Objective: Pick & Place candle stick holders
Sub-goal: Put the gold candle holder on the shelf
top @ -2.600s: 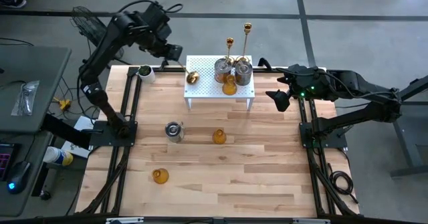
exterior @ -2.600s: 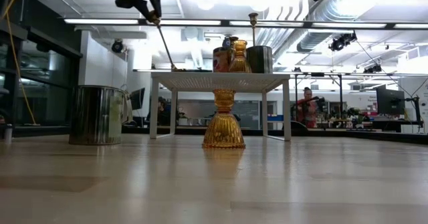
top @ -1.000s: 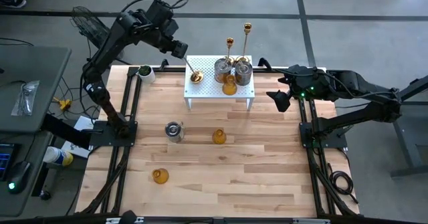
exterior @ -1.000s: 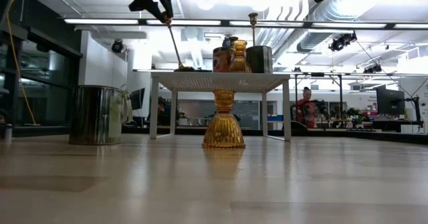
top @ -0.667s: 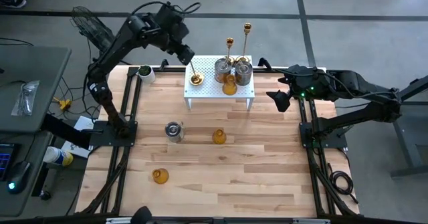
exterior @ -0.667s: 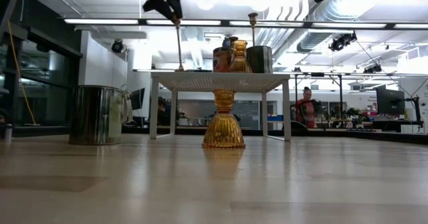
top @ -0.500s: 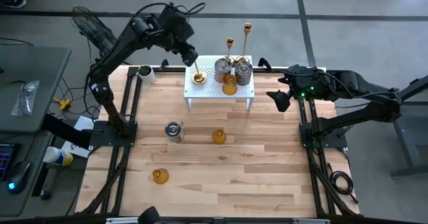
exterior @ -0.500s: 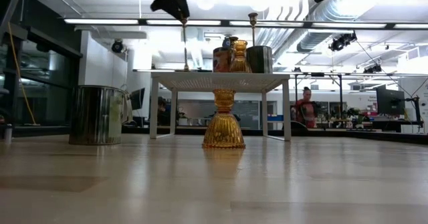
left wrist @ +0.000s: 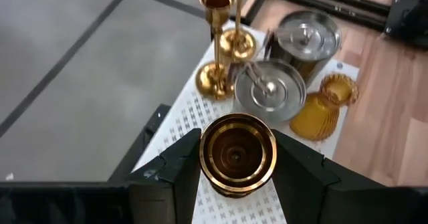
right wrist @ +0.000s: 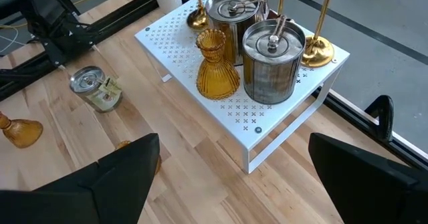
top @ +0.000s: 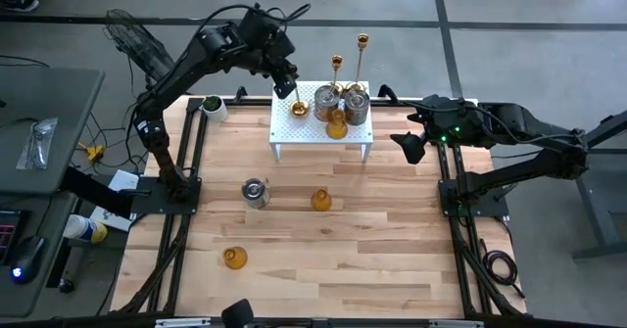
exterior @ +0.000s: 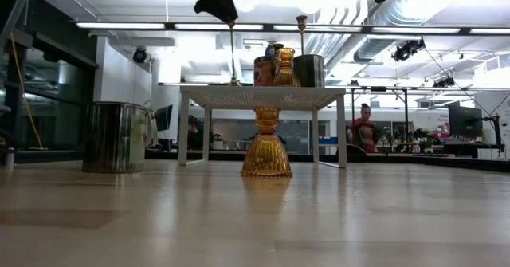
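Observation:
My left gripper (top: 285, 76) is above the white rack (top: 294, 132), shut on a slim gold candle stick holder (exterior: 233, 52). Two more gold sticks (top: 336, 69), two silver cups (top: 326, 100) and one amber glass holder (top: 336, 124) stand on the rack. A third silver cup (top: 255, 192) and two amber holders (top: 320, 201) (top: 233, 258) stand on the table. My right gripper (top: 407, 147) is open and empty at the table's right edge; its own view (right wrist: 234, 184) shows its fingers wide apart. My left gripper pinches the gold stick's top cup (left wrist: 207, 150) between its two fingers, one on each side. The fingers come from above, pointing down. The stick stands about upright below the gripper, its round base (top: 300, 107) on or just over the rack's top near the left silver cup.
A white cup with a small plant (top: 212, 106) stands at the table's far left corner. The rack's near left part (left wrist: 194, 110) is bare. Wide bare wood lies on the near half of the table (top: 372, 259). People and desks show far behind in the low view.
My left gripper has gone toward the table's right edge over the rack, still shut on the gold stick. The stick has come from tilted to about upright, and its base has moved right along the rack's top toward the silver cups.

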Controlling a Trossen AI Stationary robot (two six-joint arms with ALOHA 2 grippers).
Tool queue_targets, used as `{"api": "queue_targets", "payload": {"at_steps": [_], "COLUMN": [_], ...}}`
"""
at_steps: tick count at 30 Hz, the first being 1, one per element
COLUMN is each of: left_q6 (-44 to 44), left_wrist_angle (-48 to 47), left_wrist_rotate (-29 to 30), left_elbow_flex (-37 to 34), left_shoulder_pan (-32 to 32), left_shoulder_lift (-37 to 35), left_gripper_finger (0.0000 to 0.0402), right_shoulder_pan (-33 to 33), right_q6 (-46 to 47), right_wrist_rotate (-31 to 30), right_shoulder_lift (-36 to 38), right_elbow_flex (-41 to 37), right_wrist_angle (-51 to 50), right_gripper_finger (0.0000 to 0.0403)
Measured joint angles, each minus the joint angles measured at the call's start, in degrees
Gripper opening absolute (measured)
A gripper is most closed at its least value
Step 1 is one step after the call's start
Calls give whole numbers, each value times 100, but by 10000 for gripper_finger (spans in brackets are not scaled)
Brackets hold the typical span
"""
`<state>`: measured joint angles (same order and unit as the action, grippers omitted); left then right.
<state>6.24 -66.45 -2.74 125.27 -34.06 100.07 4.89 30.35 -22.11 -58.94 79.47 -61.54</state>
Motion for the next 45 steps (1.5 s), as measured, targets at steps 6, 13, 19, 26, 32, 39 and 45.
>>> {"api": "queue_targets", "payload": {"at_steps": [6,13,19,26,32,39,45], "left_q6": [106,118,110,109,256,254,257], "left_wrist_angle": [146,40,-169,-141,-140,-143,-144], "left_wrist_rotate": [-60,-22,63,76,69,27,26], "left_elbow_flex": [0,-42,-48,-46,-46,-46,-46], "left_shoulder_pan": [-2,-2,-2,-2,-2,-2,-2], "left_shoulder_lift": [4,2,28,28,28,28,28], "left_gripper_finger": [157,157,157,157,157,157,157], "right_shoulder_pan": [0,0,0,0,0,0,0], "right_q6": [0,0,0,0,0,0,0], "right_wrist_rotate": [2,14,17,17,20,22,22], "right_shoulder_lift": [0,0,0,0,0,0,0], "right_elbow_flex": [2,2,2,2,2,2,2], "right_wrist_angle": [0,0,0,0,0,0,0], "right_gripper_finger": [375,375,375,375,375,375,375]}}
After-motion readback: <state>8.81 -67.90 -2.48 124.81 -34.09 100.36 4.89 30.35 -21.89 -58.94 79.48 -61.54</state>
